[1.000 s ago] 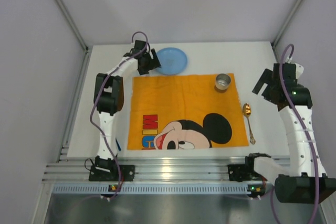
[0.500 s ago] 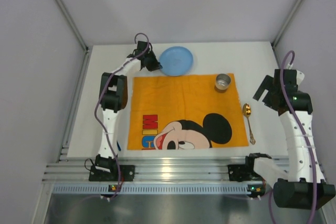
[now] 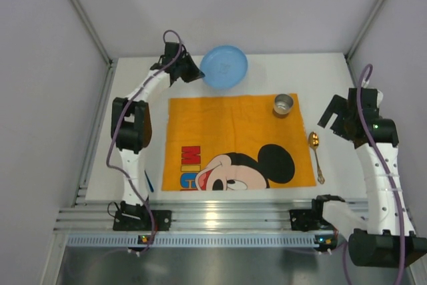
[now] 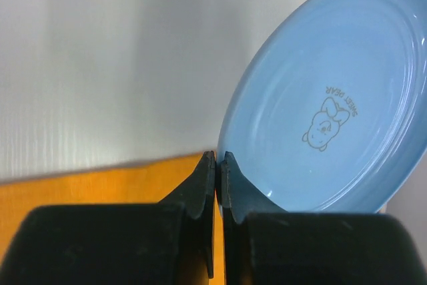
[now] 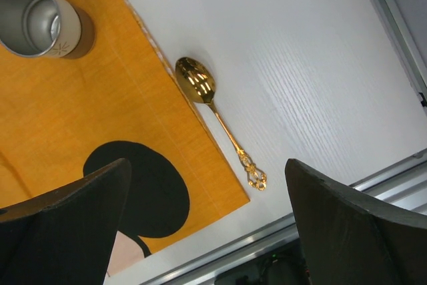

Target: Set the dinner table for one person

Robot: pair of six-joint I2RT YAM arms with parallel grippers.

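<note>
dinner table (image 3: pixel 313 75) | left fingers (image 4: pixel 200 191) clamped on blue plate (image 4: pixel 333 111) rim, far edge cut off | right fingers (image 5: pixel 60 225) apart

Setting: a robot lab test cell, not a home. Evidence: plain grey panel walls (image 3: pixel 220 11) enclose three sides. A slotted aluminium rail (image 3: pixel 227 218) along the near edge carries two bolted robot arms (image 3: pixel 131 131). Purple cables (image 3: pixel 361 88) loop off them. The work surface is a white tabletop (image 3: pixel 327 75).

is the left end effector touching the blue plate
Touching. The left wrist view shows the left end effector pinched shut on the rim of the blue plate, with no gap.
</note>
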